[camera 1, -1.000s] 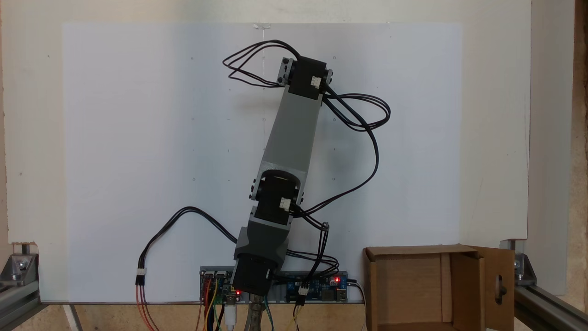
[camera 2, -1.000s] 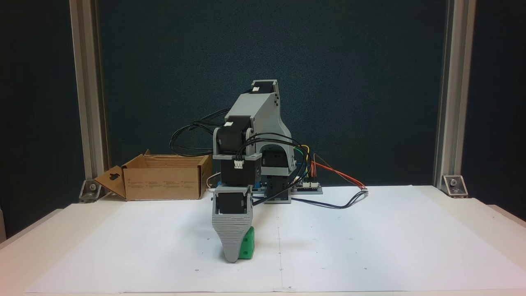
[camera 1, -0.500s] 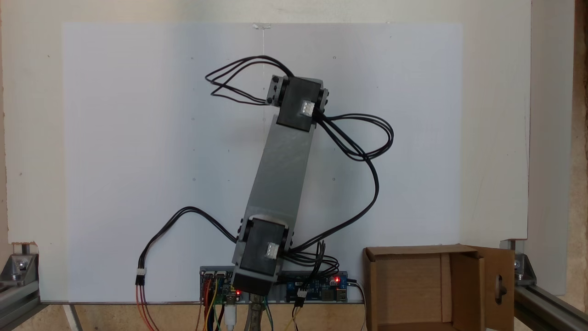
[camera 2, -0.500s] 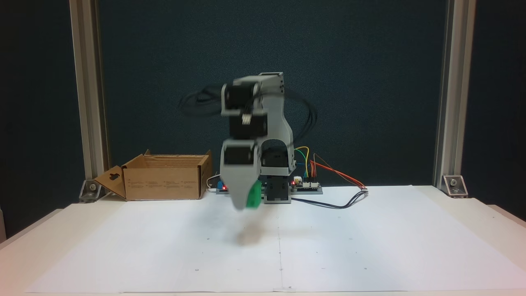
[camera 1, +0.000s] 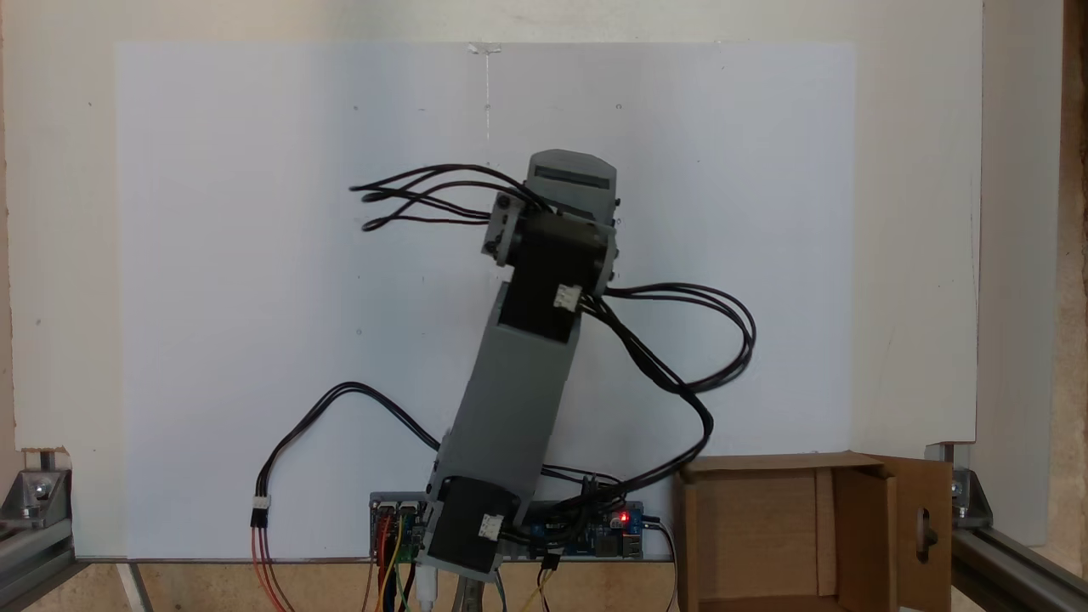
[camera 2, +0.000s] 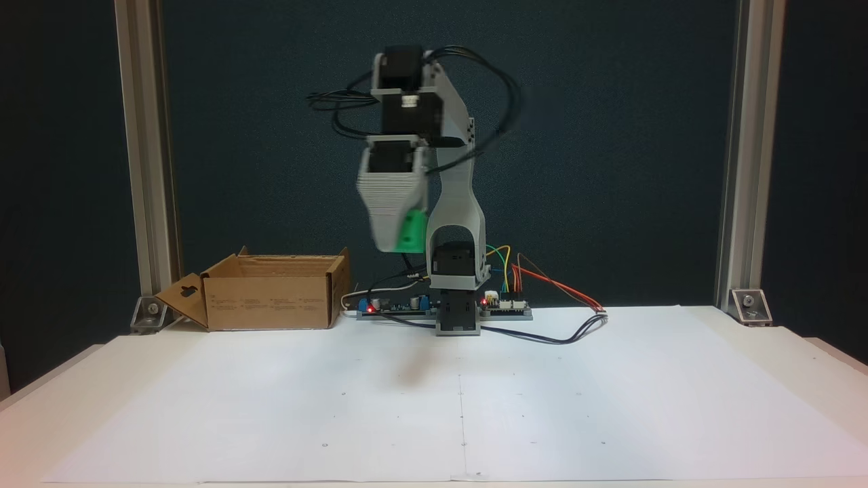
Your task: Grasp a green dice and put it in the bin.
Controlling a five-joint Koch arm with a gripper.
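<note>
Green plastic dice is sitting clamped in the grey gripper's closed jaws, above the table, off to the side of the brown cardboard bin.

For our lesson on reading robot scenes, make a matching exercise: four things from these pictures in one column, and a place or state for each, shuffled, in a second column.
Column one:
1. green dice
2. bin
3. claw
4. paper sheet

Column two:
A. lies flat over the tabletop
B. stands on the table, flaps open, left of the arm's base in the side-on fixed view
C. raised in the air, closed on something
D. held off the table, well above the paper

Pairs: 1-D, 2-B, 3-C, 4-A
</note>
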